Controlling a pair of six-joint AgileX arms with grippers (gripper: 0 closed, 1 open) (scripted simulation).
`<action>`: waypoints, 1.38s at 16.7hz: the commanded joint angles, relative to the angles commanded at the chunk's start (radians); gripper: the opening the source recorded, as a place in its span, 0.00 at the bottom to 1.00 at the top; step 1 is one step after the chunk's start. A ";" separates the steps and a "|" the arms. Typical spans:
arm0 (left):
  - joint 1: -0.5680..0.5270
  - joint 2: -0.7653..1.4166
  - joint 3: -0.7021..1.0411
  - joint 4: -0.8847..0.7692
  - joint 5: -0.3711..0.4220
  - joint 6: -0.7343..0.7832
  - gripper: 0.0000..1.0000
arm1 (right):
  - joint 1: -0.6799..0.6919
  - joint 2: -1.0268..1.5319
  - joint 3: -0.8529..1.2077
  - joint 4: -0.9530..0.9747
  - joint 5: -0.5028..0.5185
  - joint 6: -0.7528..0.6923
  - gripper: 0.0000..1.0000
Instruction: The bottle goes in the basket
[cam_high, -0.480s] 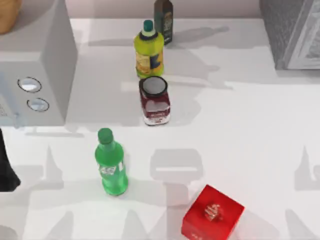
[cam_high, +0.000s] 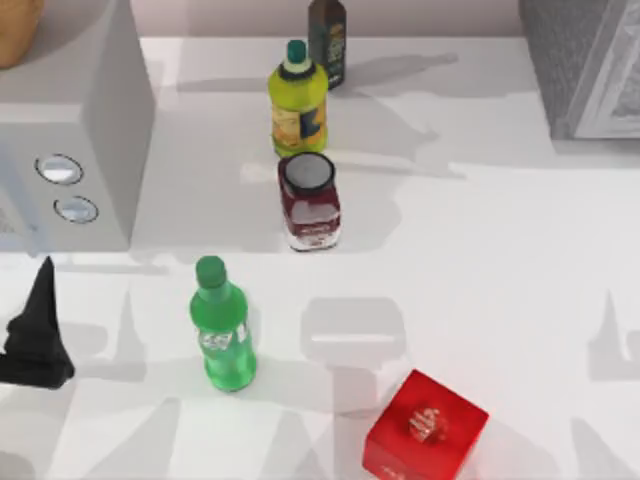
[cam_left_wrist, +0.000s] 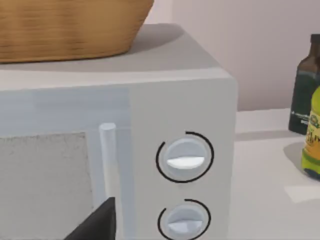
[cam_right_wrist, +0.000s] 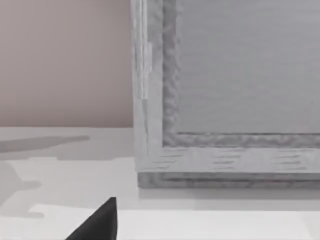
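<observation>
Left gripper (cam_high: 40, 300) advanced toward upright bottle (cam_high: 222, 325).

**Count of things on the surface**

Three bottles: one green bottle (cam_high: 222, 330), one yellow bottle (cam_high: 298, 100), one dark bottle (cam_high: 328, 40). One red jar (cam_high: 310, 202). One red box (cam_high: 425, 428). One microwave (cam_high: 70, 130), carrying what looks like one basket (cam_left_wrist: 70, 25).

- We see a rendered kitchen counter (cam_high: 480, 260): a microwave (cam_high: 70, 150) with two dials carries a wicker basket (cam_left_wrist: 70, 25).
- Bottles and a lidded jar (cam_high: 310, 200) stand about.
</observation>
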 joint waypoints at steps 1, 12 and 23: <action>-0.014 0.073 -0.007 0.071 0.026 0.007 1.00 | 0.000 0.000 0.000 0.000 0.000 0.000 1.00; -0.178 1.118 -0.056 1.044 0.340 0.070 1.00 | 0.000 0.000 0.000 0.000 0.000 0.000 1.00; -0.218 1.518 -0.093 1.404 0.440 0.109 1.00 | 0.000 0.000 0.000 0.000 0.000 0.000 1.00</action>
